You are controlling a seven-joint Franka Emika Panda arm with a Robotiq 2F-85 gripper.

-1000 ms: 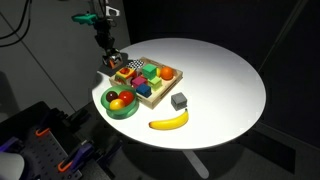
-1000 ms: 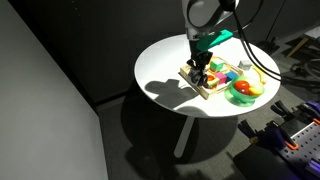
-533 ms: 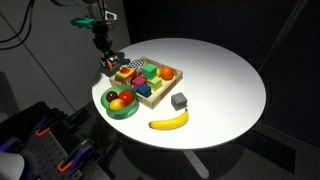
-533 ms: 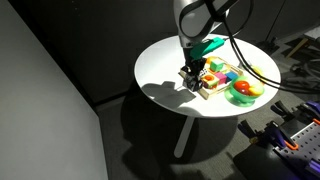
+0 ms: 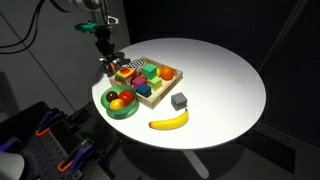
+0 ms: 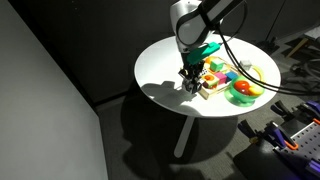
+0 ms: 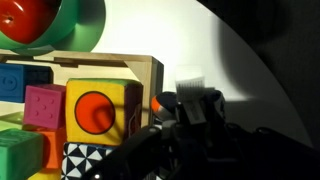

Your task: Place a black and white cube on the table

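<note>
The tool (image 5: 109, 68) hangs low over the white desk (image 5: 220, 80), just beside the wooden tray (image 7: 110, 63). In the wrist view the tool is dark and blurry, so I cannot tell if it is apart or together. A small pale thing (image 7: 190, 78) shows at its tips, too fuzzy to name. A black and white cube (image 7: 85, 160) sits in the tray, cut off at the bottom edge.

The table (image 5: 225, 85) is white, the cube (image 7: 88, 160) black and white (checkered).
</note>
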